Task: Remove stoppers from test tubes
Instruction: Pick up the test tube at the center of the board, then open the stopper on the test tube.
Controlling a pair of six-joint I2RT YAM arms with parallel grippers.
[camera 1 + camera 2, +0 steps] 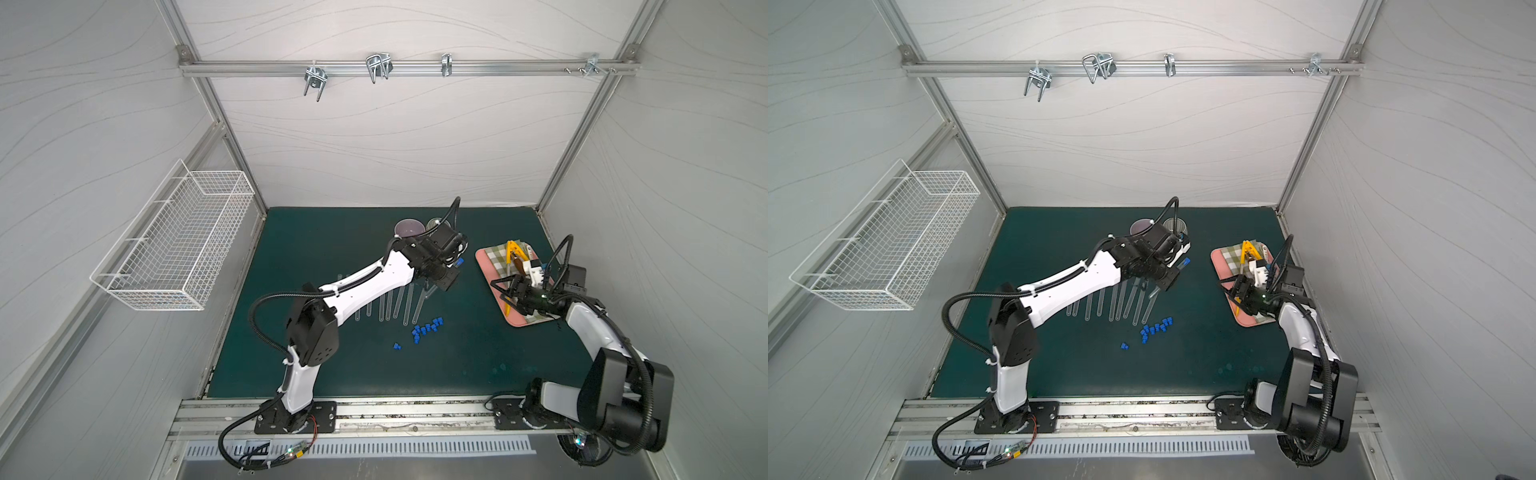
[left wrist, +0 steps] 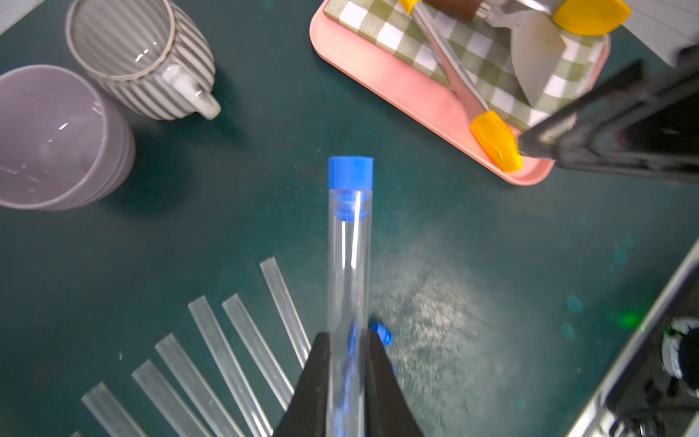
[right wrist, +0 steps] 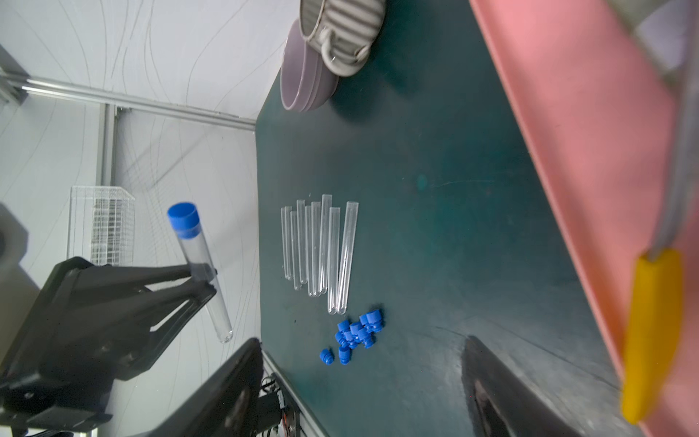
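The test tube [image 2: 350, 283], its blue stopper [image 2: 350, 172] on, hangs above the mat at 12 o'clock from the loose stoppers [image 1: 426, 328], pinched mid-shaft by the left gripper [image 2: 346, 336]. The right gripper [image 1: 500, 293], jaws spread at the tube's 3 o'clock over the pink tray [image 1: 485, 266], should likely close on the cap alone and pull straight along the tube's axis.

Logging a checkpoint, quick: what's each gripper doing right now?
Left gripper: closed on a test tube with its blue stopper on.
Right gripper: open, holding nothing, over the pink tray.
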